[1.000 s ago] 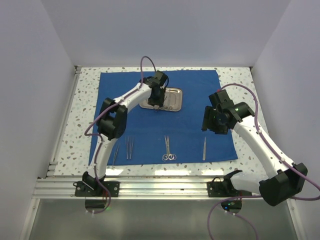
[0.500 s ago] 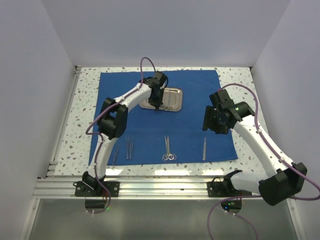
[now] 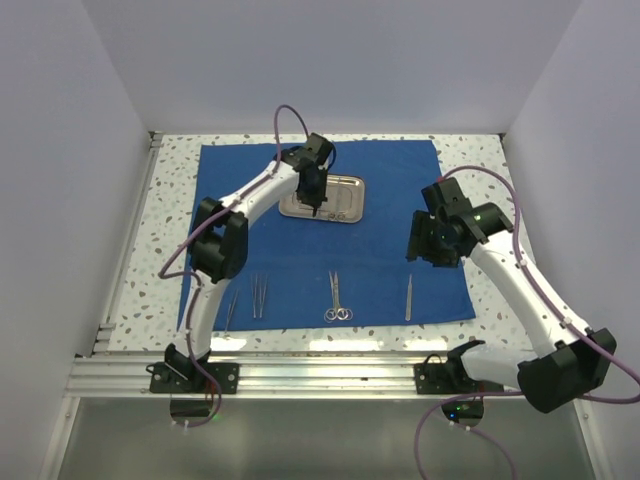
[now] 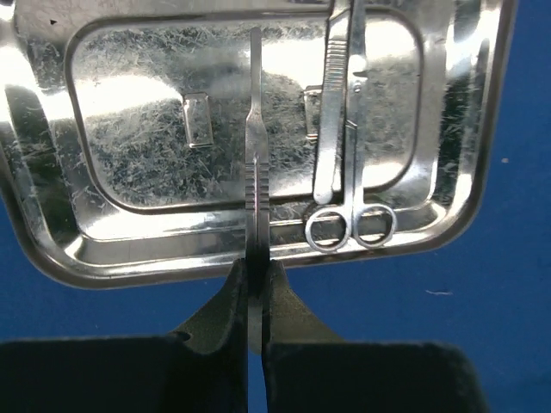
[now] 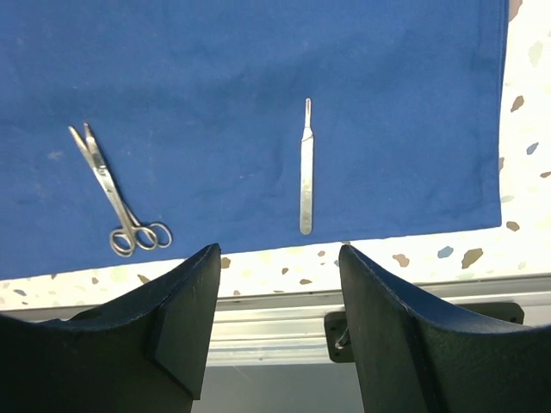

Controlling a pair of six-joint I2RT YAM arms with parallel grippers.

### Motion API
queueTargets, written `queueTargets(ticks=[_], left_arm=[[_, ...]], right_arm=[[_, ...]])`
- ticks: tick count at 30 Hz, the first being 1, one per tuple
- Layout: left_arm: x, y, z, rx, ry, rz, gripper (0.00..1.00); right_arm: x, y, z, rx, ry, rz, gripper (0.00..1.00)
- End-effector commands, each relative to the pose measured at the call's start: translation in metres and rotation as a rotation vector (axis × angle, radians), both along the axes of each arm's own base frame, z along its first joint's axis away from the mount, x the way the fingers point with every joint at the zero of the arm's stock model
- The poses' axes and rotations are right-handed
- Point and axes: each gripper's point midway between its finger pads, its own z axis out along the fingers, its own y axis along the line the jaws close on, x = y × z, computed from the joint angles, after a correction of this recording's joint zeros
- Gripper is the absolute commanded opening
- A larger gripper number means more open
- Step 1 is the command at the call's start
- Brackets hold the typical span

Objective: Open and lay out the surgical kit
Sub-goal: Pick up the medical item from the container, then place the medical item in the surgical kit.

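The cloth (image 3: pixel 390 190) was spread and several tools (image 3: pixel 408 298) laid near; the left claw (image 4: pixel 256 288) pinched a scalpel (image 4: pixel 255 155) at the tray (image 4: pixel 103 258), where scissors (image 4: pixel 351 198) waited, and the right claw (image 5: pixel 277 258) stood wide, empty.

Tray (image 3: pixel 357 198) on the cloth wrap (image 3: pixel 400 180), far middle; tools in a row along its near edge.
In the tray, ring-handled scissors (image 4: pixel 354 155) lie right of the flat handle (image 4: pixel 255 155) in my left gripper (image 4: pixel 256 271); near row, left to right: tweezers (image 3: pixel 260 296), second scissors (image 3: pixel 336 298), scalpel handle (image 3: pixel 408 298).
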Motion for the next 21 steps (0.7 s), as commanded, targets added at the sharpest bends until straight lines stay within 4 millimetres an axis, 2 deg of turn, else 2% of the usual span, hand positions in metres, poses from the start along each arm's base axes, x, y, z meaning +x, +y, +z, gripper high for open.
queueTargets(ticks=[1,4,5,7,8,9,10,11,14,15,16,18,19,21], left_arm=[[-0.001,-0.024,0.092,-0.139,-0.14,0.032,0.0],[-0.025,-0.045,0.103,-0.183,-0.126,0.05,0.0],[-0.042,-0.057,0.104,-0.203,-0.108,0.064,0.0],[-0.059,-0.07,0.111,-0.228,-0.111,0.087,0.0],[-0.073,-0.075,0.099,-0.219,-0.084,0.1,0.0],[-0.091,-0.095,0.1,-0.251,-0.078,0.112,0.0],[-0.102,-0.106,0.098,-0.266,-0.07,0.111,0.0],[-0.127,-0.124,0.088,-0.276,-0.038,0.107,0.0],[-0.155,-0.156,0.068,-0.283,-0.002,0.09,0.0],[-0.174,-0.171,0.063,-0.285,0.016,0.07,0.0],[-0.181,-0.178,0.047,-0.262,0.038,0.065,0.0],[-0.197,-0.194,0.038,-0.27,0.067,0.047,0.0],[-0.2,-0.198,0.025,-0.26,0.086,0.046,0.0],[-0.207,-0.206,0.017,-0.276,0.115,0.046,0.0]], right_arm=[[0.004,0.0,0.034,0.027,-0.082,0.012,0.61],[0.003,-0.001,0.056,0.043,-0.12,0.002,0.62],[-0.001,-0.006,0.06,0.029,-0.122,-0.012,0.62],[-0.002,-0.011,0.076,0.024,-0.155,-0.042,0.63],[-0.003,-0.018,0.081,-0.001,-0.166,-0.064,0.65],[-0.008,-0.024,0.088,-0.016,-0.172,-0.079,0.66],[-0.011,-0.028,0.092,-0.023,-0.177,-0.103,0.7],[-0.016,-0.035,0.097,-0.046,-0.184,-0.119,0.7],[-0.024,-0.044,0.105,-0.063,-0.207,-0.145,0.75],[-0.027,-0.048,0.108,-0.072,-0.213,-0.153,0.75],[-0.029,-0.051,0.111,-0.075,-0.23,-0.154,0.76],[-0.033,-0.054,0.111,-0.087,-0.232,-0.152,0.77],[-0.035,-0.056,0.111,-0.092,-0.233,-0.153,0.77],[-0.039,-0.058,0.109,-0.1,-0.222,-0.151,0.77]])
